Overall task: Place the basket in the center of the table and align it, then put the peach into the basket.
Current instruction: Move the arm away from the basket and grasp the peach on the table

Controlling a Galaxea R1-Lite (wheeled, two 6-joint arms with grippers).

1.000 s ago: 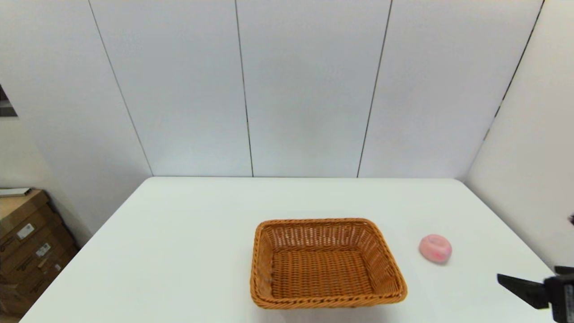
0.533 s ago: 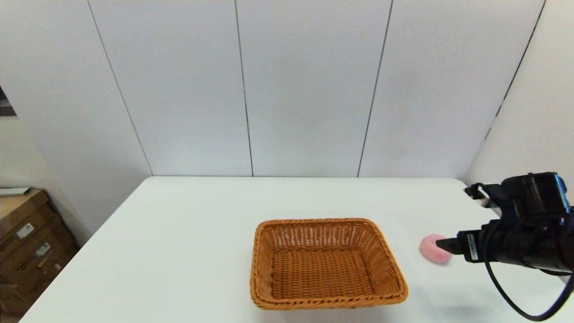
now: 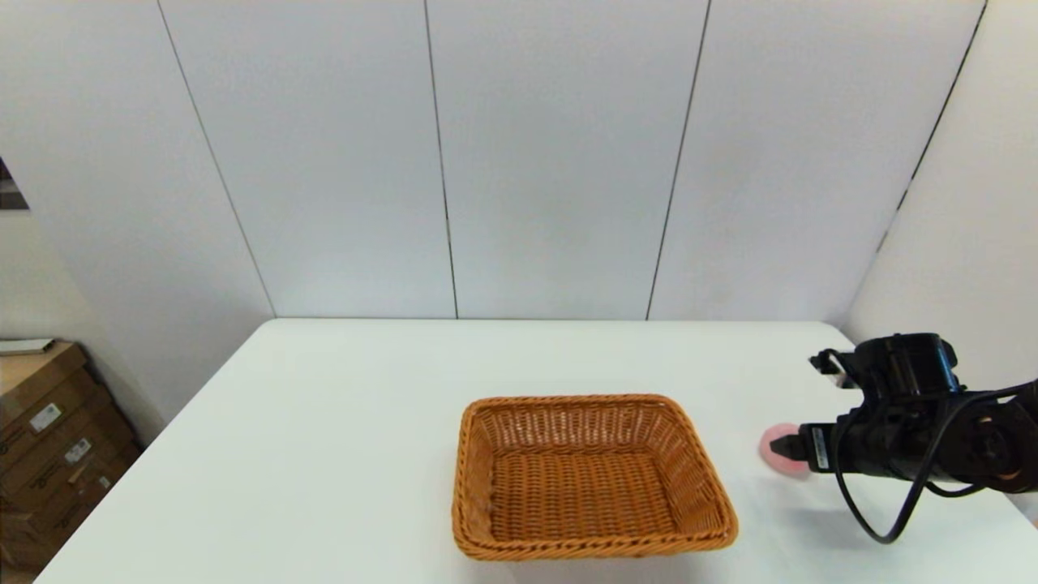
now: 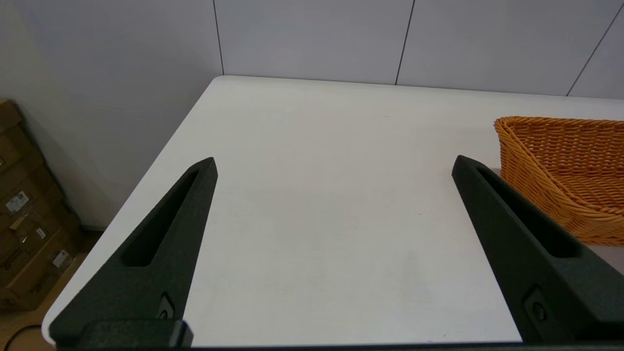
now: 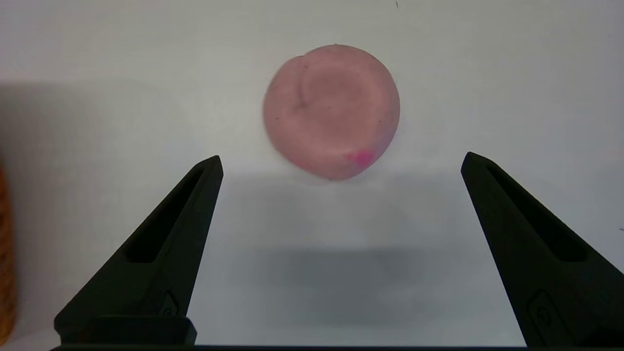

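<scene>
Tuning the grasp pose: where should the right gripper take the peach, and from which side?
Across its widest middle, coming from above. The peach lies free on the table, apart from the basket, and is round and narrower than the gap between the open fingers of the right gripper poised over it.

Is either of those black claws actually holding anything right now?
No. The right gripper is open, just short of the small round pink peach on the white table. The left gripper is open and empty.
</scene>
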